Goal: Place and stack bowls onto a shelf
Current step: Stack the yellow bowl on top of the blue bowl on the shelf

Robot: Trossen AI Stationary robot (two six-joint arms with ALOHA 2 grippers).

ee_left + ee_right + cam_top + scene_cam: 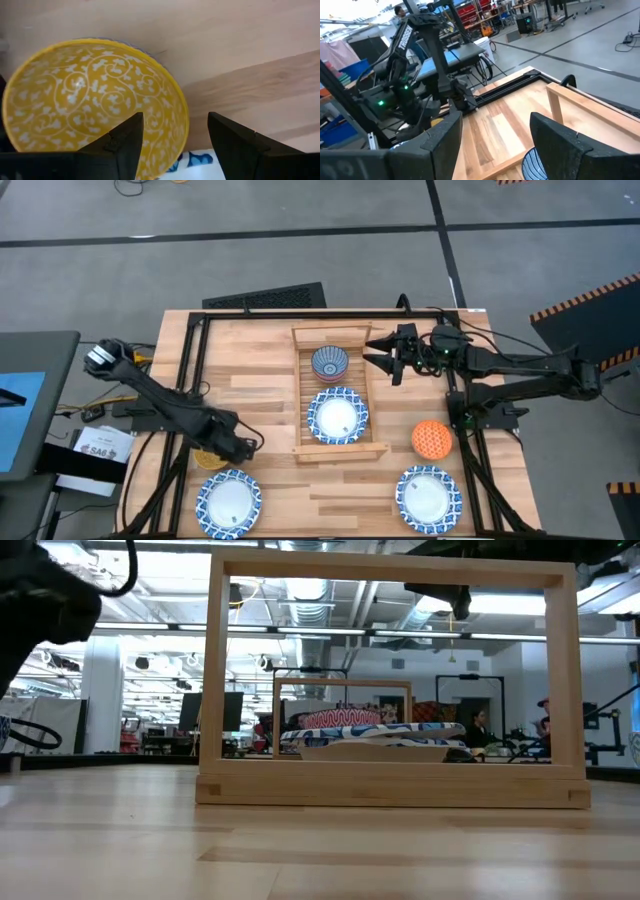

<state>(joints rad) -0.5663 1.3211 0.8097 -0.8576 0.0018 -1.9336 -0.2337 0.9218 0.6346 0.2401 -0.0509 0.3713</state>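
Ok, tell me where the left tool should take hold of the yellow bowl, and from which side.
Take the yellow bowl by its rim, from above, one finger inside and one outside the wall. It sits upright and open on the table, with its thin rim exposed. The left tool hangs open just over the rim nearest it, beside a patterned plate.

Seen from directly overhead, the high camera takes in the whole table (270,380), both arms and the shelf (338,390) at its centre. The low camera sits at tabletop level, looking through the shelf (390,690) frame into the room behind. The left wrist camera hangs close above the yellow bowl (95,95), past its own fingers (125,145). The right wrist camera looks across the table (505,125) toward the left arm (420,75), sharing the shelf rail (585,107) with both fixed views.
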